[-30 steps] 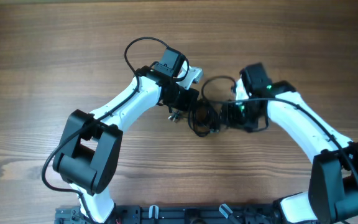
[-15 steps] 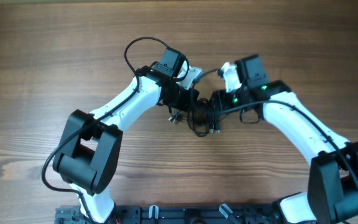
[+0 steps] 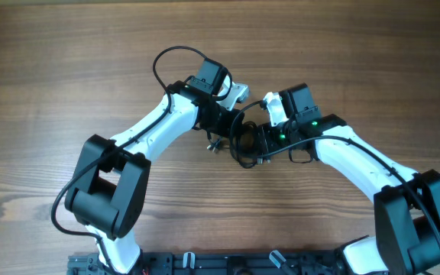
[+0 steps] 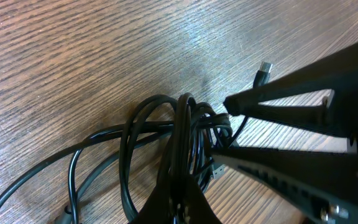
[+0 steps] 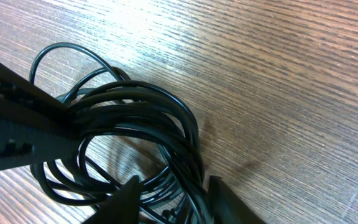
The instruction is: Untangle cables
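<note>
The cables (image 3: 247,143) are thin black cords in a tangled bundle on the wooden table between my two grippers. My left gripper (image 3: 234,128) is at the bundle's left side. In the left wrist view it (image 4: 182,208) is shut on several strands of the cables (image 4: 185,124). My right gripper (image 3: 260,139) is at the bundle's right side. In the right wrist view it (image 5: 173,205) is open, with strands of the cables (image 5: 142,118) passing between its fingers. A silver plug (image 4: 263,70) lies free on the table beyond the bundle.
The wooden table (image 3: 67,69) stretches around both arms. The right gripper's spread fingers (image 4: 291,102) fill the right of the left wrist view. The left gripper's black body (image 5: 17,124) fills the left of the right wrist view. Small plug ends (image 3: 214,143) lie below the left gripper.
My right gripper has swung left and turned onto the bundle, its fingers now astride the strands. The left arm and its hold on the cables have not moved.
</note>
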`<state>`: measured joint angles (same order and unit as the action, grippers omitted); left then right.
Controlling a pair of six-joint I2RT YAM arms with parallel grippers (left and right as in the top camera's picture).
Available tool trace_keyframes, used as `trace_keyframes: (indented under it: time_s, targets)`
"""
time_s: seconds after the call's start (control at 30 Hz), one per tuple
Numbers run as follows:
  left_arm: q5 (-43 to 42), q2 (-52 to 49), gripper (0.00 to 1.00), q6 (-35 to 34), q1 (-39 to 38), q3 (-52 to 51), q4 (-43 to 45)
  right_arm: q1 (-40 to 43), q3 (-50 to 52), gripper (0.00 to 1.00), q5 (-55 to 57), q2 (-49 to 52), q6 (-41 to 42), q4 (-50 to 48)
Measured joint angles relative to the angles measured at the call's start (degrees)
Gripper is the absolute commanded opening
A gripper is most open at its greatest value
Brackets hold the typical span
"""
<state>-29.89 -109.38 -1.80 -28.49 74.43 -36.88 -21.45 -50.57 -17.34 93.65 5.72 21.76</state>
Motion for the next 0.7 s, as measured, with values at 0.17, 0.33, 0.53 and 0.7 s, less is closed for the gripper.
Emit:
trace_keyframes:
  time_s: [0.17,0.33,0.53,0.7]
  targets:
    - [0.0,0.0,0.04,0.0,0.0,0.0,0.0,0.0,0.0,0.29,0.04,0.0,0.24,0.13]
    - [0.0,0.0,0.04,0.0,0.0,0.0,0.0,0.0,0.15,0.43,0.07,0.0,0.42,1.36]
    - [0.0,0.0,0.04,0.0,0.0,0.0,0.0,0.0,1.51,0.43,0.07,0.0,0.42,0.42]
    - [0.0,0.0,0.04,0.0,0.0,0.0,0.0,0.0,2.58,0.17,0.61,0.0,0.66,-0.28]
